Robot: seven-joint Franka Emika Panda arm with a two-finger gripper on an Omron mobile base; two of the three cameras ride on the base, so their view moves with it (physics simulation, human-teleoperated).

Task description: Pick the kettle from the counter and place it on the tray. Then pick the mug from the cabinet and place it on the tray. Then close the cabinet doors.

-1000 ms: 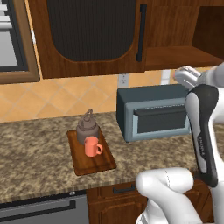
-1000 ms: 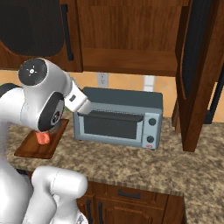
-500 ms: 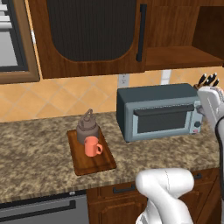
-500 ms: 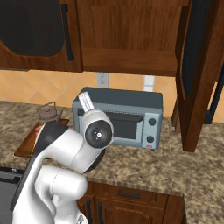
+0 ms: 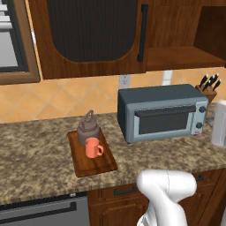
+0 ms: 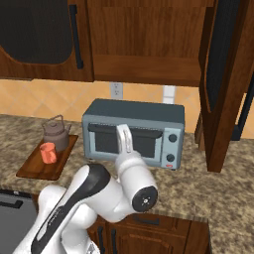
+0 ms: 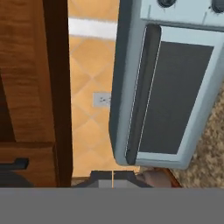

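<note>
Both base views share the toaster oven [image 5: 161, 112]; the rolled hand view looks close at it.

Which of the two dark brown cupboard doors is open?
The right-hand dark brown wooden door is open, swung out edge-on over the speckled counter. The left door lies flat and shut.

one kettle [image 5: 88, 128], one mug [image 5: 92, 147], one tray [image 5: 92, 160], one toaster oven [image 5: 162, 112], two cabinet doors [image 5: 90, 35].
</note>
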